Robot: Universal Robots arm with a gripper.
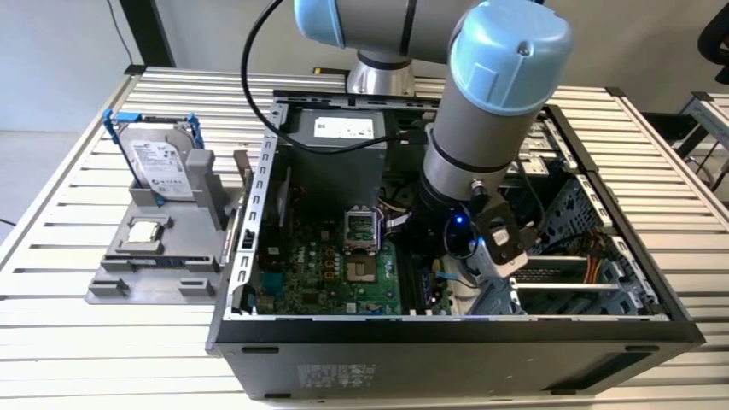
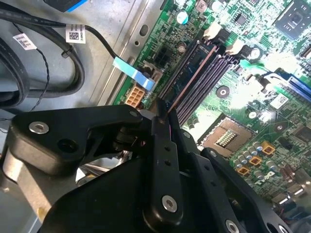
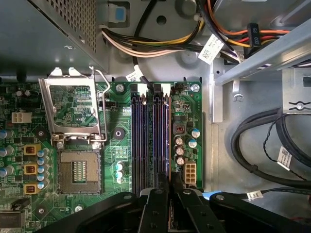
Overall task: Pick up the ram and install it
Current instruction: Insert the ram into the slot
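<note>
Your ram (image 2: 190, 76) stands on edge in one of the black memory slots (image 3: 151, 141), running the slot's length, with the gripper (image 2: 163, 127) clamped around its middle — the black fingers (image 2: 164, 160) are drawn together on the thin board. Whether it is fully seated you cannot tell from these views; the white latches (image 2: 213, 32) at the far end of the slots look tipped outward, which suggests it is not locked in.

The main risk, as I judge it, is uneven pressure. You are holding the ram only near its middle, so pushing down here could drive the near end home while the far end rides high, cocking the board and straining the slot. If the notch is not lined up, force would bend the board rather than seat it.

Watch the surroundings too: the capacitors (image 3: 180, 145) and the white connector (image 3: 189, 173) sit just beside the slots, and the open processor socket (image 3: 80, 170) lies near on the other side. In the exterior view the arm (image 1: 484, 145) reaches deep into the computer case (image 1: 456, 337), close to loose cables (image 3: 265, 145) — a sideways slip could snag them.
</note>
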